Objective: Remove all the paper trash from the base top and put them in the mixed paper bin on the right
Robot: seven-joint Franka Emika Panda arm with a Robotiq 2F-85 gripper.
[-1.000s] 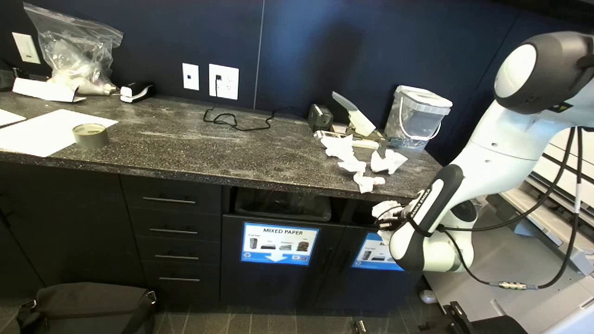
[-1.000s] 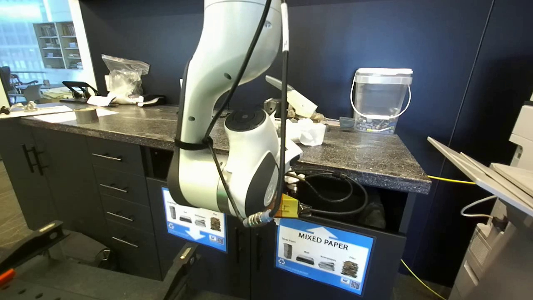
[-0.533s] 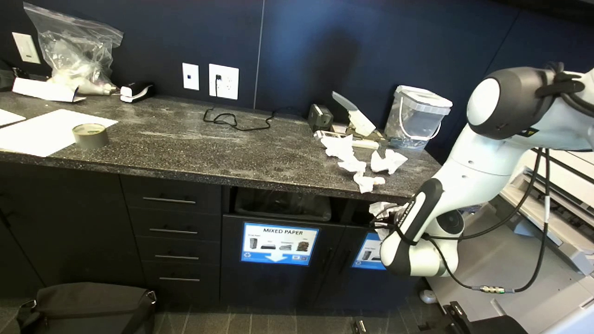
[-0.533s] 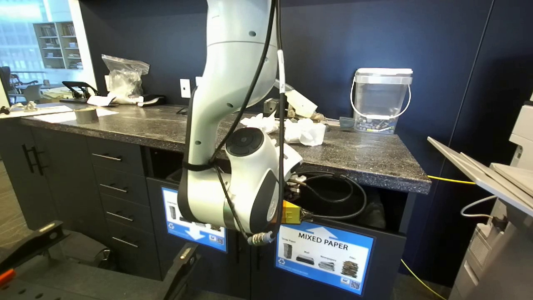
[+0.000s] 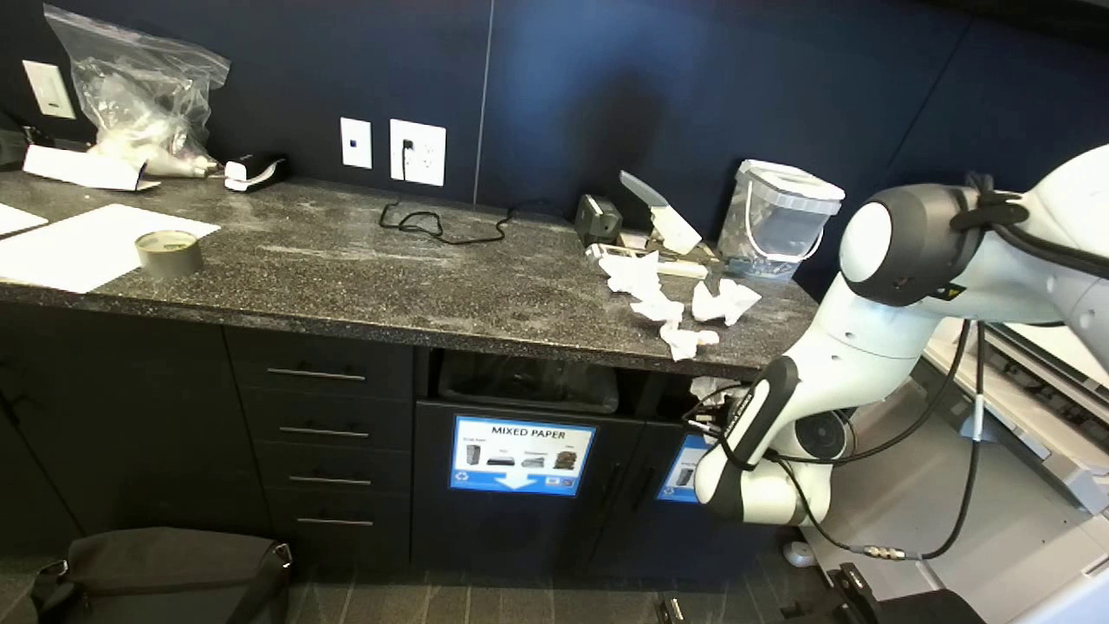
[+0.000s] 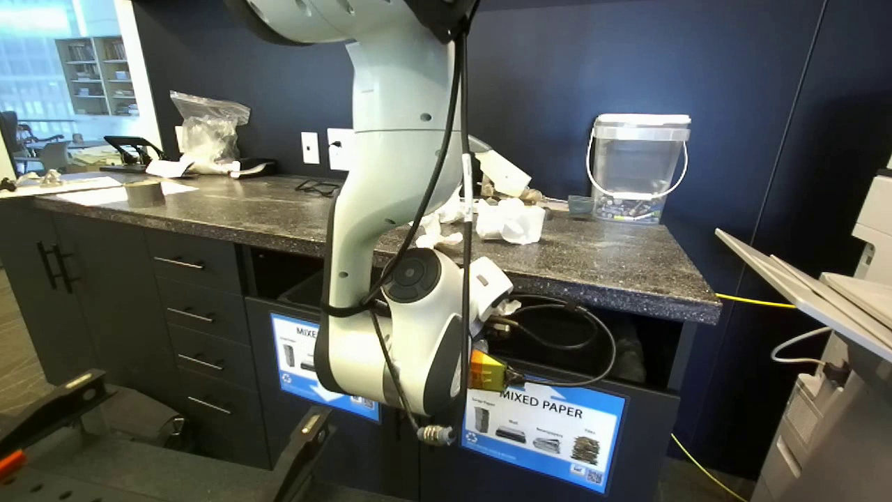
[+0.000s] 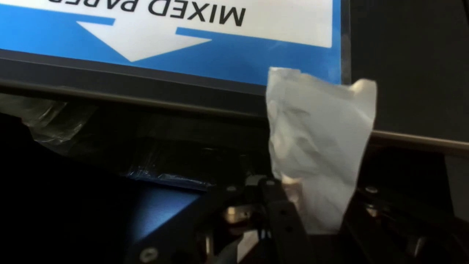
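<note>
The scraps [image 5: 726, 301] are matt, crumpled paper; the countertop [image 5: 390, 286] glossy, speckled stone; the bucket [image 6: 635, 164] smooth plastic.

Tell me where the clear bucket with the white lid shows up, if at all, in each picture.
In an exterior view: the bucket, upper right, just left of the robot arm.
In an exterior view: the bucket, upper right, well right of the arm.
In the wrist view: not there.
Landmark in all three: the right-hand MIXED PAPER sign.

Reading MIXED PAPER on blue label [image 6: 540, 427] of mixed paper bin [image 6: 648, 429] | bearing up-arrow [image 7: 146, 40] at upper edge, QR code [image 6: 594, 477] at lower right corner | repeating MIXED PAPER on twin label [image 5: 522, 455] of twin bin [image 5: 502, 537], bearing down-arrow [image 5: 516, 479] at lower edge | showing blurred lettering [image 5: 742, 414] on arm [image 5: 866, 338]
</note>
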